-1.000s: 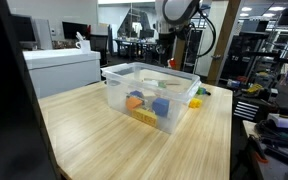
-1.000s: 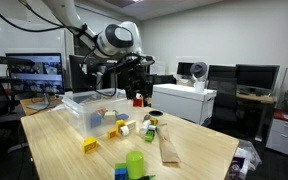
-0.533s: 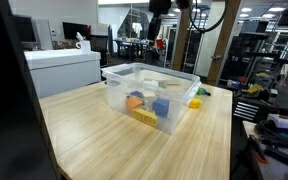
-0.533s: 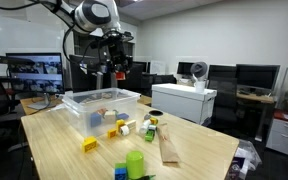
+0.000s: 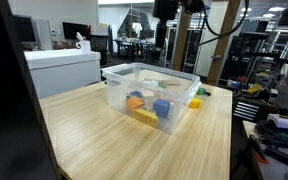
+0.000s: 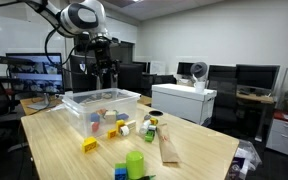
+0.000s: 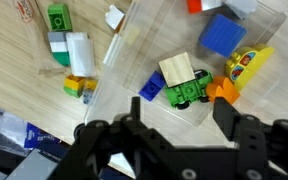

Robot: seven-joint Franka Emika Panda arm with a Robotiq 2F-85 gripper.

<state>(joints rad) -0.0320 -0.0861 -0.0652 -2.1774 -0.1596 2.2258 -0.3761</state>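
My gripper (image 7: 181, 112) is open and empty. It hangs high above a clear plastic bin (image 7: 109, 58), seen in both exterior views (image 5: 162, 30) (image 6: 97, 65). Straight below the jaws, inside the bin (image 5: 119, 76) (image 6: 79, 98), lie a green toy car with a beige block on top (image 7: 182, 82), a blue block (image 7: 222, 35), a yellow piece (image 7: 246, 65) and an orange piece (image 7: 222, 93). The gripper touches nothing.
On the wooden table beside the bin lie green and white blocks (image 7: 69, 45) and a yellow block (image 7: 79, 86). In an exterior view there are a yellow block (image 6: 89, 145), a green cup (image 6: 135, 164), a brown bag (image 6: 169, 148) and a can (image 6: 154, 118). A white box (image 5: 62, 68) stands behind.
The arm has swung sideways and risen, going from beside the bin to high above it. It has let go of a red block over the bin. The other things on the table and in the bin have not moved.
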